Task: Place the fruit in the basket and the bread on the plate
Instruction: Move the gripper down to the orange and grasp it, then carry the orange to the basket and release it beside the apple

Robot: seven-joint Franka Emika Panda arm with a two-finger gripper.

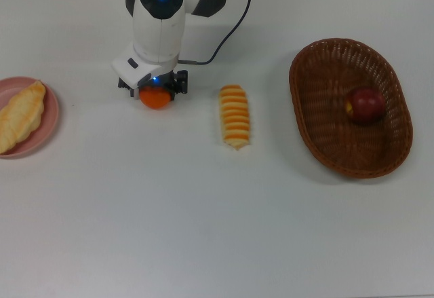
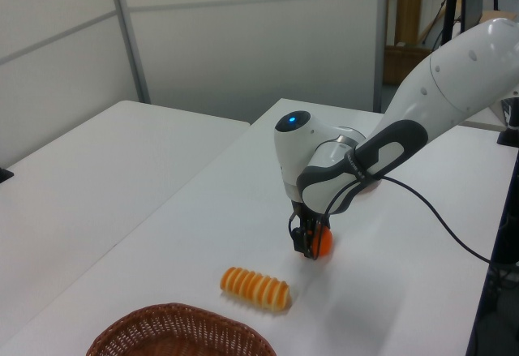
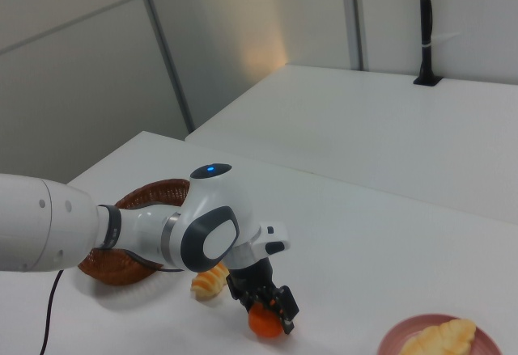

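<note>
Gripper [image 1: 155, 89] is down at the table, fingers either side of the mandarin [image 1: 156, 98], straddling it. Fingers look open around the fruit; can't tell whether the pads actually touch it. Mandarin sits on the white table [image 1: 203, 210], not lifted as far as the left view shows.

Pose: my wrist points straight down over the mandarin, hand body stacked vertically above it, blue status light on top. In the left view my forearm [image 2: 454, 72] slopes down from the left view's upper right to the wrist, black cable [image 2: 438, 226] trailing off the hand toward the left view's right. In the right view the arm comes in from the right view's left, low and nearly level, then bends down at the wrist.

Relative to the mandarin, top view:
- striped roll [image 1: 234, 116] lies on the table near it, on the top view's right, long axis running up-down, apart from my fingers.
- basket [image 1: 325, 149] is well beyond the roll, further to the top view's right; red fruit [image 1: 365, 104] sits inside it.
- pink plate [image 1: 47, 118] is off to the top view's left at the frame edge, braided loaf [image 1: 20, 116] lying on it.
</note>
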